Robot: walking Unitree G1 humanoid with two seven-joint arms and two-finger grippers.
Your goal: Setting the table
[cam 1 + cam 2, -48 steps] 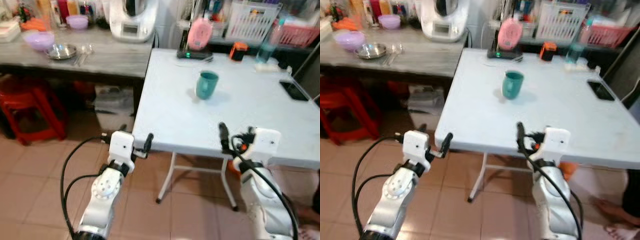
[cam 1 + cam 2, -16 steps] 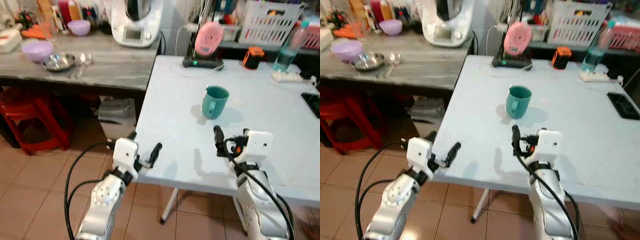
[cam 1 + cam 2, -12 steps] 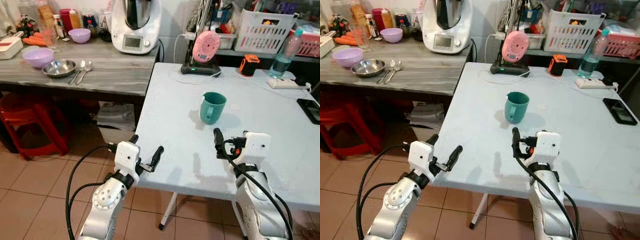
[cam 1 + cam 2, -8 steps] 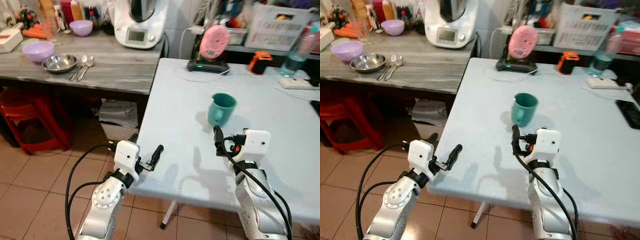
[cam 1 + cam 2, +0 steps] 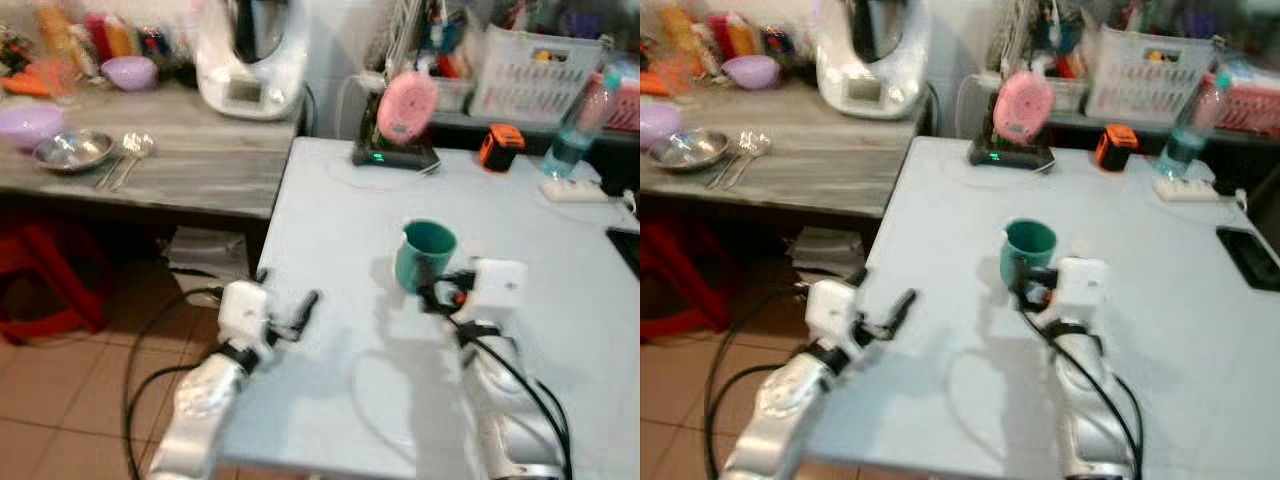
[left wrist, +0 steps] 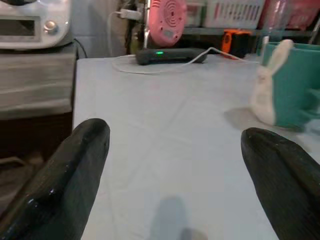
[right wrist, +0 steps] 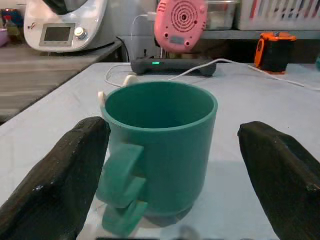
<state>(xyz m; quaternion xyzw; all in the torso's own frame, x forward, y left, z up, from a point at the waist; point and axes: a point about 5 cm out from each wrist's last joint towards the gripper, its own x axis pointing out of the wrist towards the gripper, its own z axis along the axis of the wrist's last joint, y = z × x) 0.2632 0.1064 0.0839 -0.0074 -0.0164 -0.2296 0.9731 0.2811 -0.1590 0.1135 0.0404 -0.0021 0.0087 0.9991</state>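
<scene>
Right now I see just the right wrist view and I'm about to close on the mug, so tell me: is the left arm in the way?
Observer: No. The left gripper hovers over the near left edge of the table, fingers open and empty, well apart from the mug.
Operator: Anything on the table further right of the mug?
Observer: A dark phone lies by the right edge, far from the right gripper.
Operator: Where can I find things to set next?
Observer: Some cutlery lies beside a metal bowl on the grey counter left of the table.
</scene>
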